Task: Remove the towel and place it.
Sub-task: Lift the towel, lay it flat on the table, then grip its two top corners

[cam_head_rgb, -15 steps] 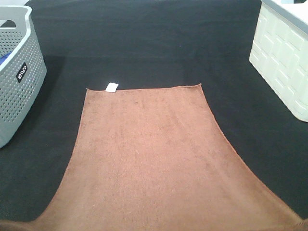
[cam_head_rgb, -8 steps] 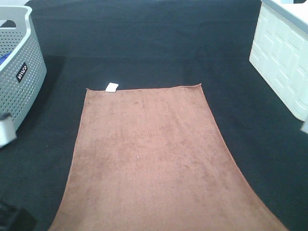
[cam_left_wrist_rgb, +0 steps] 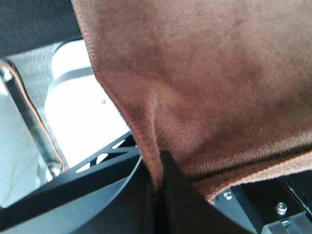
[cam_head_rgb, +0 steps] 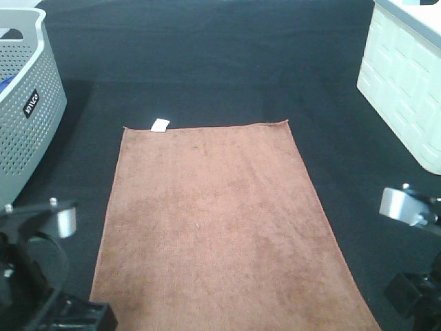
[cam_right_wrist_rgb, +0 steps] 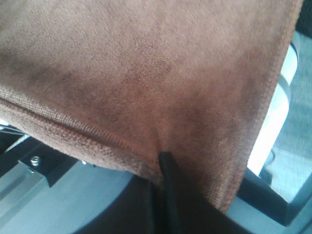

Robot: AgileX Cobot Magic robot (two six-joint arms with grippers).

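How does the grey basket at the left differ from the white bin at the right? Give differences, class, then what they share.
The grey basket has walls pierced with many small holes; the white bin has solid walls moulded in raised blocks. The grey basket carries a small black label; the white bin shows none. Both stand on the black table covering, either side of the towel.

The high camera looks steeply down over the towel (cam_head_rgb: pixel 220 221), while both wrist cameras view its near corners very closely.
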